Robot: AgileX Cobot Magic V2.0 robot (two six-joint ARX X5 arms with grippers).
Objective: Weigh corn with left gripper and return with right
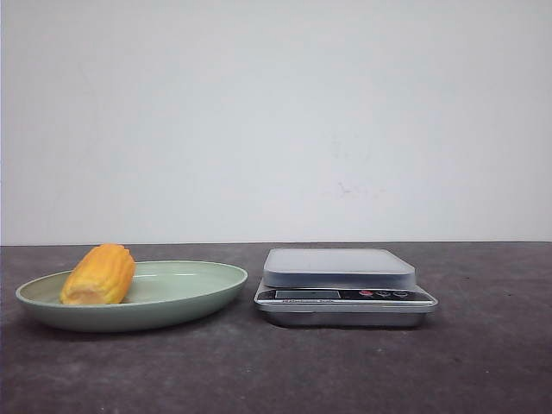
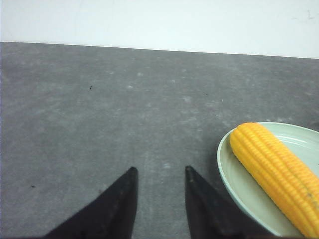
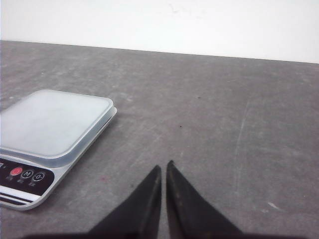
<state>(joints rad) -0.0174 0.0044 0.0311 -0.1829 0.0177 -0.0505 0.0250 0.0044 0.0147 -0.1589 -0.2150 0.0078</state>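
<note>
Only fingertips show. Left gripper point(image 2: 159, 172): two matte black fingers point(image 2: 119, 206), wedge-shaped, tapering to points. Right gripper point(image 3: 164, 167): same black pointed fingers point(image 3: 142, 204). No markings, screws or cables visible.

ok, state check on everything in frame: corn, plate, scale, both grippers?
corn: lying on its side in the plate, not gripped
plate: on the table, holding only the corn
scale: platform bare, display unreadable
left gripper: open, empty, beside the plate
right gripper: nearly shut, empty, beside the scale
</note>
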